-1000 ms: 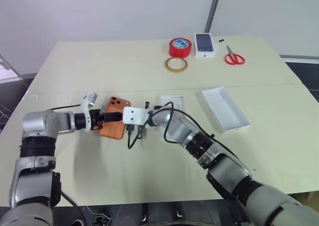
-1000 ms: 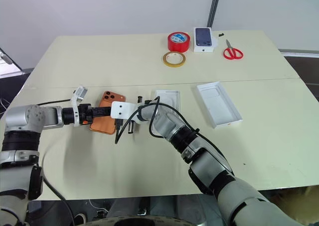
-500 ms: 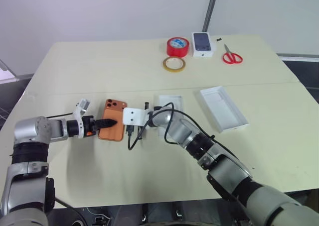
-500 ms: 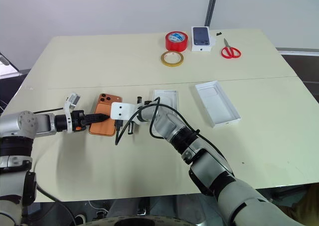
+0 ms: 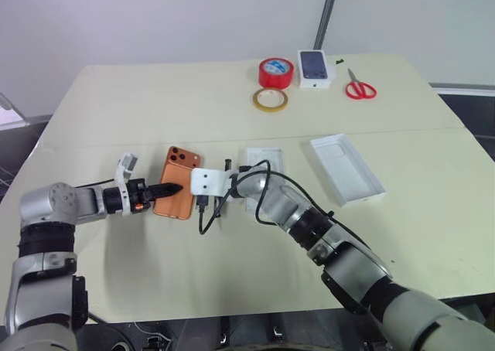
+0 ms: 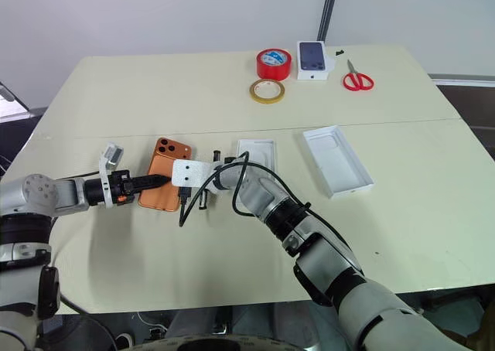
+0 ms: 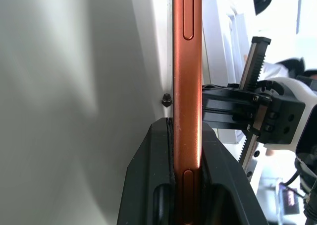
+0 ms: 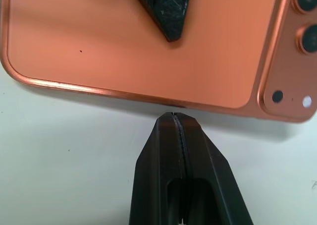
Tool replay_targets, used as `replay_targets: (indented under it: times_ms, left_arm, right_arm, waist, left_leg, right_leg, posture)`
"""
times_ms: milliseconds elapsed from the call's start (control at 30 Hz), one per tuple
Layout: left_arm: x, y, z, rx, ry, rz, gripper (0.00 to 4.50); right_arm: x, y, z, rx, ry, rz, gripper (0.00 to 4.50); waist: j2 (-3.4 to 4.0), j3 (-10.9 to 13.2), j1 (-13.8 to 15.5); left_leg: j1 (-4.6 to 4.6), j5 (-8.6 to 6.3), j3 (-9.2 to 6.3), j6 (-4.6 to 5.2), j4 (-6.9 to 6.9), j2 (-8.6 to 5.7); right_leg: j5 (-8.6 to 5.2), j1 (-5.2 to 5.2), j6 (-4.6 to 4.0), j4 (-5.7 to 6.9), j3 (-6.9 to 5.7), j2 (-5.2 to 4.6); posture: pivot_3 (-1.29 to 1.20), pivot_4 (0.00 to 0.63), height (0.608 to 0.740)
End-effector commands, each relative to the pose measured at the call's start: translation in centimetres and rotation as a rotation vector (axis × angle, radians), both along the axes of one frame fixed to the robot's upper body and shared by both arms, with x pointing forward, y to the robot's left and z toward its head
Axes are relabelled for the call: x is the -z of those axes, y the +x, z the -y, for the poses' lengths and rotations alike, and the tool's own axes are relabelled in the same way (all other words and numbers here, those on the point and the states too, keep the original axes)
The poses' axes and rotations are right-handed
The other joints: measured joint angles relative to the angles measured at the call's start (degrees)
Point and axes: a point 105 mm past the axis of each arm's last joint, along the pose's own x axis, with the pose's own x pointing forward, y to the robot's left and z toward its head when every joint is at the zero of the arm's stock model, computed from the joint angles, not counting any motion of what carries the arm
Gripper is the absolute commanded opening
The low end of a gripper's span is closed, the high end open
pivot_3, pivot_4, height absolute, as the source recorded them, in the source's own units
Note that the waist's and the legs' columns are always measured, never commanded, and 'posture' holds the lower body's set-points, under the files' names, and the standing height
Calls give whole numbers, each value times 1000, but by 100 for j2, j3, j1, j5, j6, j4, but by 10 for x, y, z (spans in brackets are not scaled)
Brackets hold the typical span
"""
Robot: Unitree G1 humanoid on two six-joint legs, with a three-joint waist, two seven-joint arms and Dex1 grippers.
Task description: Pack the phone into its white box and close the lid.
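— Left wrist view: what does the left gripper [image 7: 187,136] have?
— It is pinching the phone [image 7: 187,61] by its thin edge, one black finger [image 7: 148,185] on each side

— Where is the phone in the left eye view?
— Left of the middle, in the left gripper, orange back up, camera end toward the top of the frame

— And the right gripper [image 8: 177,117]?
— Its fingers are pressed together with nothing between them, tip right at the phone's long edge

— Where is the white box [image 5: 266,162]?
— Just right of the phone, near the middle. The lid [image 5: 346,168] lies farther right, open side up, well apart from the phone
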Motion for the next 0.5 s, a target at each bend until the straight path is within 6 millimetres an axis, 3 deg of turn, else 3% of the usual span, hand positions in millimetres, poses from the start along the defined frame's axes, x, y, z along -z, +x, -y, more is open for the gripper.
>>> replay_targets:
  times_ms: [33,133,200,267,400,500]
  left_arm:
    - [-1,0,-9,-67,-66,-23,33]
    - [-15,1,-13,-97,-167,32,33]
    - [-19,3,-15,-128,-195,52,11]
    - [-18,5,-15,-149,-192,61,0]
    - [-19,3,-5,-154,-258,67,0]
    - [-20,-2,5,-129,-307,46,0]
  right_arm:
    - [-31,-6,-3,-28,176,-38,0]
    - [-80,-15,5,-59,477,-176,0]
    - [-98,-24,26,-100,596,-272,254]
    - [-91,-38,48,-144,545,-287,912]
    - [-62,-67,95,-198,348,-285,2937]
    - [-54,-79,119,-208,276,-254,2937]
  waist:
    - [-1,1,12]
    - [-18,15,8]
    - [-25,20,11]
    - [-29,17,36]
    - [-32,19,150]
    - [-33,26,163]
  left_leg:
    - [-2,0,0,0,0,0]
    - [-40,5,0,-8,9,0]
    - [-43,14,-2,-24,8,1]
    - [-42,7,-2,-11,7,1]
    - [-43,-13,-1,19,5,-1]
    - [-54,-15,2,22,5,-2]
  right_leg:
    - [0,0,0,-1,0,0]
    - [1,-35,1,-1,0,0]
    - [1,-39,1,0,-1,0]
    - [1,-36,1,-4,-1,0]
    - [1,-24,1,-27,-1,-4]
    - [1,-34,1,-34,0,-8]
  posture:
    - [0,150,740]
    - [0,150,740]
    - [0,150,740]
    - [0,150,740]
    - [0,150,740]
    - [0,150,740]
